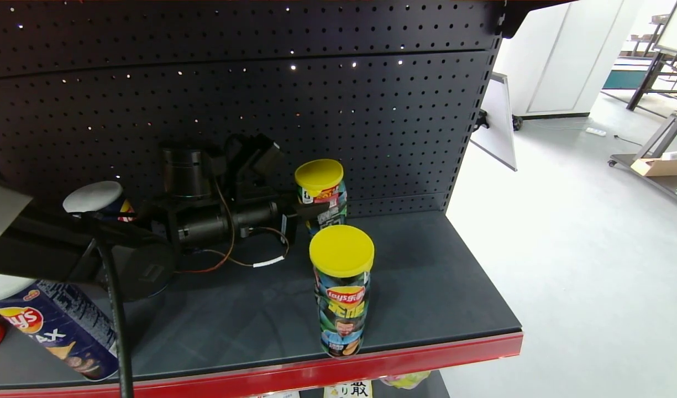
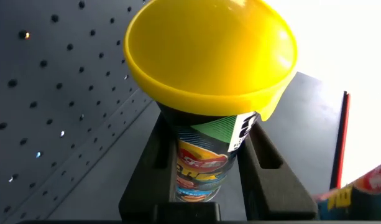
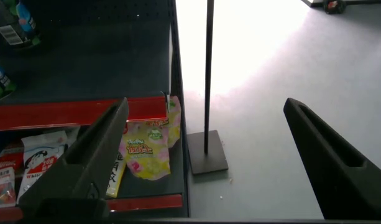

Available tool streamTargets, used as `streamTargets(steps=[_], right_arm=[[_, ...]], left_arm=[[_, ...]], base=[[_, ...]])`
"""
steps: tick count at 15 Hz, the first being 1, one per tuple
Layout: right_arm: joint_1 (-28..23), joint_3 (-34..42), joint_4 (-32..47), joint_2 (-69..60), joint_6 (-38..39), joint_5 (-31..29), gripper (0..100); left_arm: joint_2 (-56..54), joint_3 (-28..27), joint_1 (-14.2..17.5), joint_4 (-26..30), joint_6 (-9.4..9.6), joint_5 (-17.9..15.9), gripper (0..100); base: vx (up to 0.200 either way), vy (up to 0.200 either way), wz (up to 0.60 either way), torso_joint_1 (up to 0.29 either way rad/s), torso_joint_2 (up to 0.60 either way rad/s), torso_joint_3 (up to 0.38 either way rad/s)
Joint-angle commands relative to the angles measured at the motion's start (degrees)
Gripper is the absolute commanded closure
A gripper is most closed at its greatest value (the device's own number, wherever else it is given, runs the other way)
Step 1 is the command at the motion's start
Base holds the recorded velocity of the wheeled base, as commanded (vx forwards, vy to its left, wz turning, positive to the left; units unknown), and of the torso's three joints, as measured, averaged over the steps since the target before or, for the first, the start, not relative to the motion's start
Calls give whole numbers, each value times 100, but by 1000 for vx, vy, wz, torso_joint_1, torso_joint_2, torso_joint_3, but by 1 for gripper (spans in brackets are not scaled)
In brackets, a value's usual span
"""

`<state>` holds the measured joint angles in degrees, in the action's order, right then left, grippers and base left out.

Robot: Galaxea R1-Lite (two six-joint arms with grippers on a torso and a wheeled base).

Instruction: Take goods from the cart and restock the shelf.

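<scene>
A yellow-lidded chip can (image 1: pixel 321 193) stands upright near the back of the dark shelf (image 1: pixel 437 276), close to the pegboard. My left gripper (image 1: pixel 316 210) reaches in from the left and is shut on this can (image 2: pixel 209 124), its black fingers (image 2: pixel 268 168) on both sides of the can body. A second yellow-lidded chip can (image 1: pixel 342 287) stands upright in front of it, near the shelf's red front edge. My right gripper (image 3: pixel 209 155) hangs open with nothing between its fingers, over the floor beside the shelf's right end.
A dark blue chip can (image 1: pixel 56 326) stands upright at the shelf's front left, and a white-lidded can (image 1: pixel 95 198) stands behind the left arm. The right part of the shelf is bare. Snack bags (image 3: pixel 146 149) sit on the lower shelf. A sign stand (image 3: pixel 207 124) is on the floor.
</scene>
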<state>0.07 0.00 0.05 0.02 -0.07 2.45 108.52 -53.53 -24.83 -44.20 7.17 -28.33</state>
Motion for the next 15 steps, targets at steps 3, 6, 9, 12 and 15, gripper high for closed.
streamTargets(steps=[3,6,9,12,15], right_arm=[[1,0,4,-2,-1,1,0],[1,0,-5,-2,-1,1,0],[1,0,4,-2,-1,1,0],[1,0,4,-2,-1,1,0],[1,0,4,-2,-1,1,0]], left_arm=[[90,-61,-13,-18,4,3,100],[143,-96,-13,-18,4,3,100],[178,-114,-22,-27,13,3,100],[187,-96,-13,-27,21,-6,100],[178,-96,-22,8,21,3,0]], base=[[0,0,0,0,0,0],[0,0,0,0,0,0],[0,0,0,0,0,0],[0,0,0,0,0,0],[0,0,0,0,0,0]])
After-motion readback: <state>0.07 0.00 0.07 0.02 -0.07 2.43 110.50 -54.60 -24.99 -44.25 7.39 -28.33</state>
